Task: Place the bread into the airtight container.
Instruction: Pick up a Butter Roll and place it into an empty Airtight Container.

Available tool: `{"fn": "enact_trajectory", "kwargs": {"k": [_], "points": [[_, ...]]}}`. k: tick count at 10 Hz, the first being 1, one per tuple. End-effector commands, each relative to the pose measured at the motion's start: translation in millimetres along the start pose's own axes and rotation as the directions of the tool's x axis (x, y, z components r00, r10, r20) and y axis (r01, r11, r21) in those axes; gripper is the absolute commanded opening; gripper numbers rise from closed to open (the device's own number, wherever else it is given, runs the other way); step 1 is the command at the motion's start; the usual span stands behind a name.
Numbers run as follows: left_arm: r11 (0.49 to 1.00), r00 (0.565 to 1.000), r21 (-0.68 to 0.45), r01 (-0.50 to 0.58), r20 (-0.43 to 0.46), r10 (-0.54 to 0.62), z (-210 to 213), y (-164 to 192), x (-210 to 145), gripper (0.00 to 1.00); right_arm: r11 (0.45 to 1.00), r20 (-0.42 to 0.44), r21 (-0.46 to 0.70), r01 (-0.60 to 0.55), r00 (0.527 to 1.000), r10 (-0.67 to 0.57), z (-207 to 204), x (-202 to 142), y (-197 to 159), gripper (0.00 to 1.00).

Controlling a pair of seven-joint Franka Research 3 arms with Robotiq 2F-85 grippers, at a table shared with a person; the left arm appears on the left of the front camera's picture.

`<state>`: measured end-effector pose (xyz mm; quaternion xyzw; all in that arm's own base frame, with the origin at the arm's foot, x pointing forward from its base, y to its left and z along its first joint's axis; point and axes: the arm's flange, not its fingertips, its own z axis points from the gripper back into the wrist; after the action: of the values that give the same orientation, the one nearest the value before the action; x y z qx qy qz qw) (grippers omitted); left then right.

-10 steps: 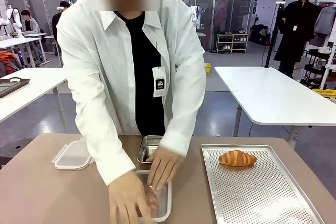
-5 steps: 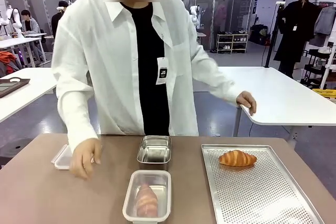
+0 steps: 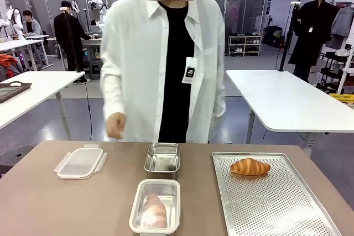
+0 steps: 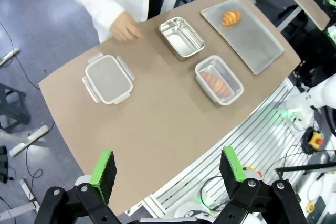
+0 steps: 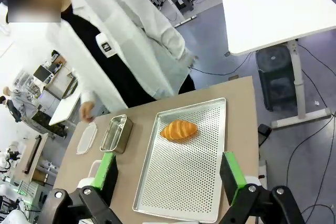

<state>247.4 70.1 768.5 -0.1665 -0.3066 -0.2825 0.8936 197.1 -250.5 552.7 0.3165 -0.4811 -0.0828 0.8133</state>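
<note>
A clear airtight container [image 3: 155, 206] stands at the table's near middle with a piece of bread [image 3: 154, 211] lying in it; the left wrist view shows the same container [image 4: 219, 79] and the bread [image 4: 215, 82] inside. Its lid [image 3: 80, 162] lies apart at the left. A second bread, a croissant [image 3: 250, 166], rests on the perforated tray [image 3: 276, 203]. My left gripper [image 4: 168, 165] hangs open high above the table's near edge. My right gripper [image 5: 167, 174] is open too, high up and short of the tray [image 5: 184, 182].
An empty steel pan [image 3: 162, 157] sits behind the container. A person in a white shirt stands at the far side, one hand [image 3: 115, 125] held just above the table edge near the lid. Bare tabletop [image 3: 50, 208] lies at the left.
The person has let go of the container with the bread in it, drawn both hands back and straightened up, shifting to the right.
</note>
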Motion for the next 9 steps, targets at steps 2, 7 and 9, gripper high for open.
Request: {"fn": "enact_trajectory", "kwargs": {"k": [2,7,9], "points": [[1.0,1.0,0.0,0.018,-0.003,-0.018,2,-1,1,1.0,0.996,0.007,-0.013,-0.086,0.996,0.086,1,15,11,0.99],[1.0,1.0,0.0,0.018,-0.003,-0.018,2,-1,1,1.0,0.596,-0.3,0.119,-0.794,0.543,0.784,-71,55,127,0.99],[1.0,1.0,0.0,0.018,-0.003,-0.018,2,-1,1,1.0,0.375,-0.367,0.264,-0.888,0.267,0.891,-120,48,162,0.99]]}}
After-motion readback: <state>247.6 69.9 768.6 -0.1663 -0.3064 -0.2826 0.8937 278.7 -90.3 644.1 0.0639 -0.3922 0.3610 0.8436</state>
